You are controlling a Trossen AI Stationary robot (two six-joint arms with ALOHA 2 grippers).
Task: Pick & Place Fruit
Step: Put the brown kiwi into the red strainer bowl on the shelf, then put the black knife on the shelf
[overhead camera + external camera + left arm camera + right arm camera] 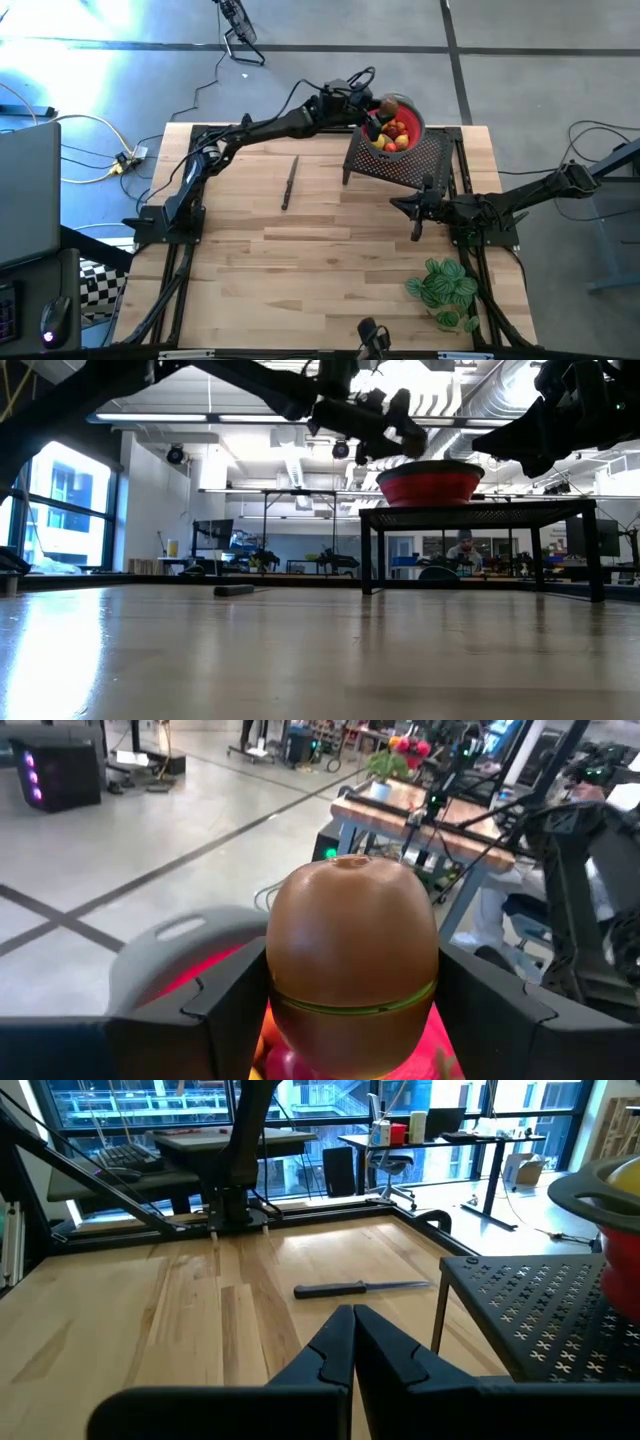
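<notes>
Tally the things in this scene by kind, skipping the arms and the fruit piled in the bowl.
Knife: 1
Leafy plant: 1
Black mesh stand: 1
Red bowl: 1
Brown fruit, held in left gripper: 1
Total: 5

— We see blue-white glare on the floor beyond the table's (330,250) left edge in the high view.
— And from the low view, ceiling lights silhouette the arms; the tabletop nearest that camera is soft.

The table (330,260) is being viewed from overhead and at surface level; the red bowl (430,484) is being shared with both wrist views.
</notes>
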